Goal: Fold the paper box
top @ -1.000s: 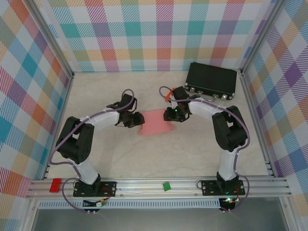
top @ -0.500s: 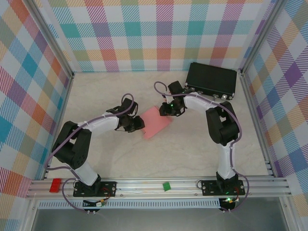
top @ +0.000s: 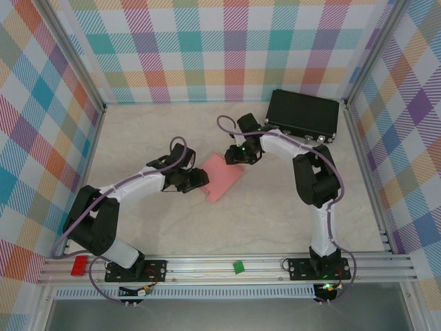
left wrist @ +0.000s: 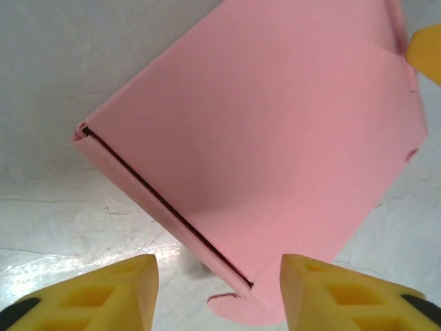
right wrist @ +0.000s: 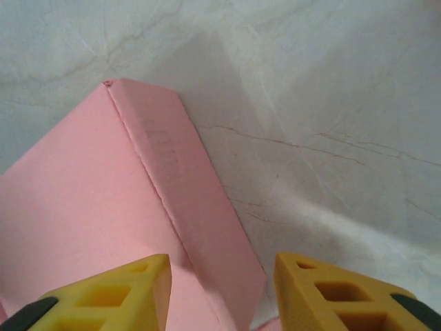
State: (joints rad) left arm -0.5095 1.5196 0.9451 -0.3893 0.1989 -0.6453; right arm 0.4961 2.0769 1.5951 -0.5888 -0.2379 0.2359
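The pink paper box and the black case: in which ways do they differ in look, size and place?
The paper box is plain light-pink card; the case is black, with metal latches on its near side. The paper box is smaller than the case. The paper box lies near the middle of the table, turned at an angle; the case sits by the far right corner. Both are flat rectangles resting on it.

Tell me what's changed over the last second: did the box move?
The box turned from roughly square-on to diagonal, otherwise staying where it was. The right gripper shifted left and toward the far wall. The left gripper edged nearer the arm bases. Both sets of jaws now stand open at the box's edges. The black case stayed put.
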